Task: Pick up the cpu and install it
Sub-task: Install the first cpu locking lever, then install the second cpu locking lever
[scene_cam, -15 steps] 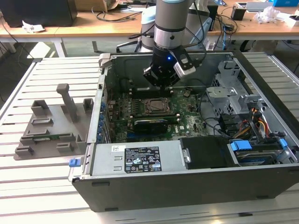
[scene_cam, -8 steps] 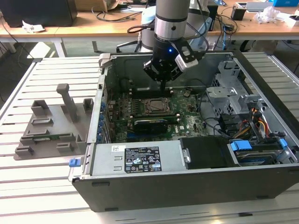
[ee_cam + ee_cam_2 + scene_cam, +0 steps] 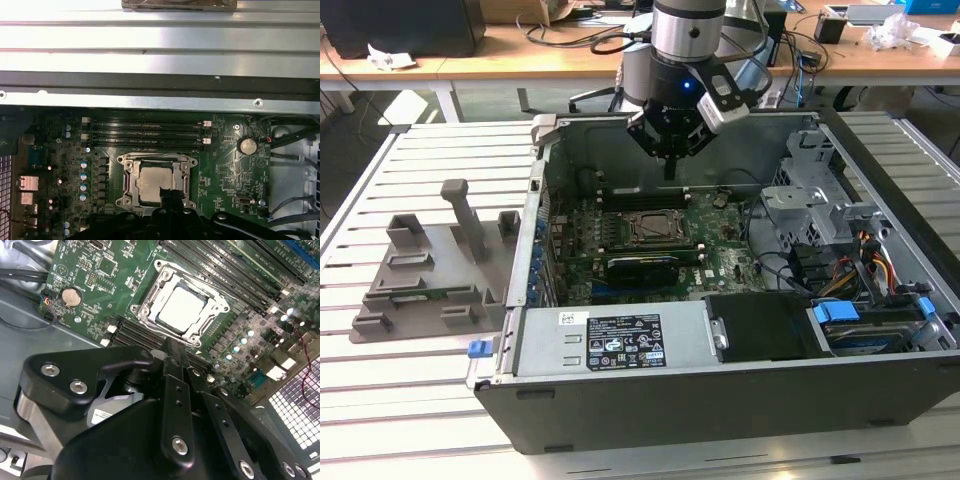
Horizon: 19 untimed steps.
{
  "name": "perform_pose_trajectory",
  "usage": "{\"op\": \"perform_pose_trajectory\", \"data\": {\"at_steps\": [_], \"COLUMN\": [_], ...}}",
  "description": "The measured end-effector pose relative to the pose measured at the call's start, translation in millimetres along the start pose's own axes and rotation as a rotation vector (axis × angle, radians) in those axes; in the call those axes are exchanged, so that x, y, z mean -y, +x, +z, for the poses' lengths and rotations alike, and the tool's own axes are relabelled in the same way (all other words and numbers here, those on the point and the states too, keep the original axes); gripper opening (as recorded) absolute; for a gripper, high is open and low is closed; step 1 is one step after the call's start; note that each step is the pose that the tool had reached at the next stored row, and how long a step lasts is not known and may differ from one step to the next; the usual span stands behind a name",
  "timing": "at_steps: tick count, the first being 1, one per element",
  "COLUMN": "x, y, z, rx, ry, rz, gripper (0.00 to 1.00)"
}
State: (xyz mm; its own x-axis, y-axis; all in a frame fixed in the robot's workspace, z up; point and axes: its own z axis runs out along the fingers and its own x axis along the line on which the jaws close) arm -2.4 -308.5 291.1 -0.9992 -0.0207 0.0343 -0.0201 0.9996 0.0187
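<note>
The cpu [image 3: 182,307] lies flat inside the metal socket frame [image 3: 145,310] on the green motherboard, its dull silver top facing up. It shows the same way in the first wrist view [image 3: 152,182] and in the exterior view [image 3: 650,228]. My gripper [image 3: 668,165] hangs above the open computer case, a little behind the socket and clear of the board. In both wrist views its black fingers meet in one narrow tip [image 3: 175,351] [image 3: 167,192] beside the cpu with nothing between them.
The open case [image 3: 620,400] holds memory slots [image 3: 145,132], a coin cell [image 3: 246,145], a drive cage [image 3: 810,190] and loose cables at the exterior view's right. A grey fixture plate with upright posts [image 3: 420,270] lies on the slatted table, at the exterior view's left.
</note>
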Motion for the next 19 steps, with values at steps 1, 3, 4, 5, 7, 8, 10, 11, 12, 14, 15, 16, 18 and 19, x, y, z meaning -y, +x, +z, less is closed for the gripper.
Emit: {"op": "perform_pose_trajectory", "data": {"at_steps": [1,3,4,5,7,8,10,11,12,14,15,16,18,19], "x": [0.0,0.0,0.0,0.0,0.0,0.5,8.4,15.9,22.2,34.3,43.3,50.9,57.6,62.6], "y": [0.0,0.0,0.0,0.0,0.0,0.1,0.2,0.3,0.5,0.7,0.9,1.0,1.1,2.2], "z": [0.0,-0.1,-0.1,-0.2,-0.2,-0.4,-0.4,-0.5,-0.5,-0.5,-0.1,1.1,4.8,7.8], "rx": [0.0,0.0,0.0,0.0,0.0,-0.0002,-0.0001,0.0,0.0,0.0,0.0,-0.0001,0.0001,0.0003], "ry": [-0.0001,0.0,0.0,0.0,0.0,0.0003,0.0,0.0001,0.0,0.0,0.0,0.0,-0.0002,-0.0141], "rz": [0.0,0.0,0.0,0.0,0.0,0.0,0.0,0.0,0.0,0.0,0.0,0.0,0.0,0.0], "gripper": [0.11,0.11,0.11,0.11,0.11,0.11,0.11,0.11,0.11,0.11,0.11,0.11,0.11,0.11]}}
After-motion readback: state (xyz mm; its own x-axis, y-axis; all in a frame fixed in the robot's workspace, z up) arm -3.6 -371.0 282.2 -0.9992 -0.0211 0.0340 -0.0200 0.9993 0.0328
